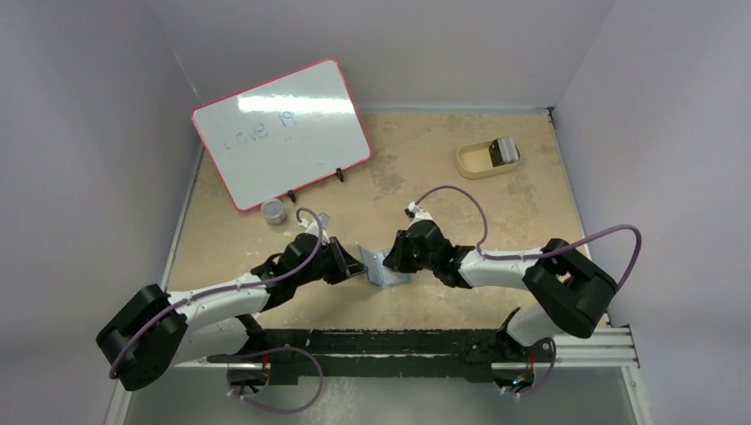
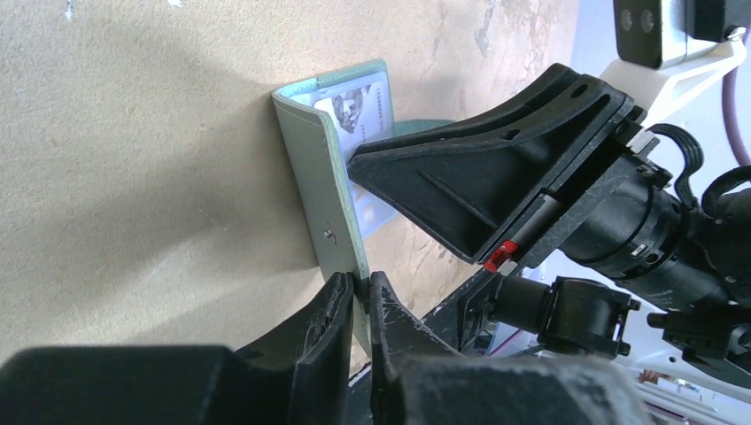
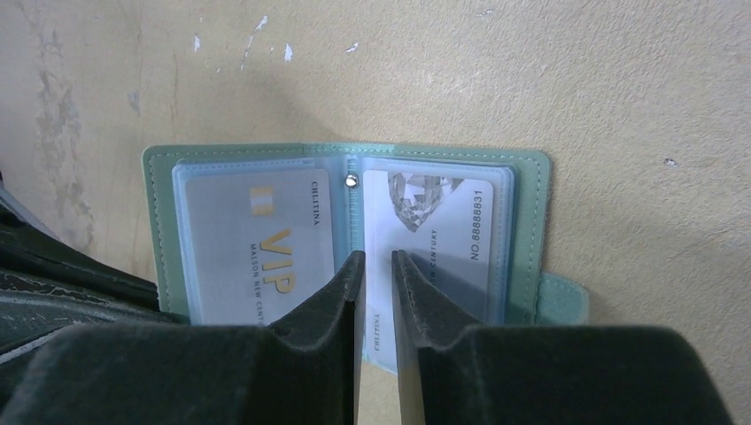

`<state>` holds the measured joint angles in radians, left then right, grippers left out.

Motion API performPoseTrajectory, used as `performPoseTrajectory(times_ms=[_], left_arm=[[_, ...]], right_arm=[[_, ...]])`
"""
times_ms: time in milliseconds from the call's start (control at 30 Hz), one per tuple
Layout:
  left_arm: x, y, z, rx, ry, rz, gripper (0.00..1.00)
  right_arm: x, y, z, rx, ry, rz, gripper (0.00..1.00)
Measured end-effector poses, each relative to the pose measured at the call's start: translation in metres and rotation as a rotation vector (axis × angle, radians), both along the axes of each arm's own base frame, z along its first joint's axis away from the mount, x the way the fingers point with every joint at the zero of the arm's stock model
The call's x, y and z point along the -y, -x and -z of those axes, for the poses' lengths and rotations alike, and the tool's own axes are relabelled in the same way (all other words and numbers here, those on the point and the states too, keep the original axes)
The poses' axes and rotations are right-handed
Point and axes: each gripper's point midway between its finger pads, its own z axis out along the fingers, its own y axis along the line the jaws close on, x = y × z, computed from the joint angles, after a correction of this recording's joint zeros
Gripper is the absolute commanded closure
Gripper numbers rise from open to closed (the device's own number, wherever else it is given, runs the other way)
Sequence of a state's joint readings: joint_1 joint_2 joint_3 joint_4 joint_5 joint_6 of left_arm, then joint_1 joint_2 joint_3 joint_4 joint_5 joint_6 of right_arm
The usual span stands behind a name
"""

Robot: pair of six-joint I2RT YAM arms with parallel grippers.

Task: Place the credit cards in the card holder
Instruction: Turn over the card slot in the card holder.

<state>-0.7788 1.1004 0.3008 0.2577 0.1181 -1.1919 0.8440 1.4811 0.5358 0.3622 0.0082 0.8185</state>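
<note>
"Grey-green card holder [image 3: 524,221], held partly open midway between the two arms, pale blue pockets showing. Which step are we in?"

"Seating a card, I'd judge. A silver-grey VIP card [image 3: 257,239] sits inside the left pocket. A white card [image 3: 443,226] with a diamond print is in the right one, though its near end appears to stick out past the holder's lower edge."

"And the hands?"

"The left gripper [image 2: 358,297] is pinched down on the edge of one cover flap, steadying the holder open. The right gripper [image 3: 374,266] has its jaws drawn nearly together, just a slit between them, with the tips at the spine and over the white card's near corner. I see nothing clamped in that slit — it looks more like a nudge than a hold."

"So what does the next move call for?"

"Probably a short, straight push along the pocket to send the white card home, with the left pinch as the anchor so the holder can't slide. The sleeve is thin plastic, so a steep or off-line push could buckle it or drag the card out sideways."

"Anything left after that?"

"Something grey lies in the tan tray [image 1: 478,165] at the far right of the table. From the overhead view it's too small to tell whether it's another card."
</note>
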Motion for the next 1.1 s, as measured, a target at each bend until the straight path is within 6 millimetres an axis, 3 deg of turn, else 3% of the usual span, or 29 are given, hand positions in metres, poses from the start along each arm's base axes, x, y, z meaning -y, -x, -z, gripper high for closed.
performPoseTrajectory(times_ms=[67, 533, 700, 867, 1000, 1100], left_arm=[[0.001, -0.001, -0.001, 0.004, 0.004, 0.001, 0.99], [0.006, -0.002, -0.007, 0.030, 0.034, 0.022, 1.00], [0.007, -0.001, -0.005, 0.026, 0.031, 0.028, 1.00], [0.004, 0.000, 0.000, 0.025, 0.004, 0.036, 1.00], [0.003, 0.001, 0.003, 0.021, -0.007, 0.034, 1.00], [0.002, 0.001, 0.004, 0.019, -0.012, 0.032, 1.00]], right_arm=[[0.000, 0.000, 0.000, 0.001, -0.002, 0.000, 0.80], [-0.010, 0.003, 0.000, -0.013, -0.055, -0.025, 0.76], [-0.010, 0.004, -0.001, -0.016, -0.053, -0.028, 0.67], [-0.001, 0.010, -0.022, -0.004, -0.052, -0.026, 0.60], [-0.007, 0.007, -0.048, 0.033, -0.096, -0.036, 0.54], [-0.012, 0.007, -0.052, 0.036, -0.100, -0.046, 0.49]])
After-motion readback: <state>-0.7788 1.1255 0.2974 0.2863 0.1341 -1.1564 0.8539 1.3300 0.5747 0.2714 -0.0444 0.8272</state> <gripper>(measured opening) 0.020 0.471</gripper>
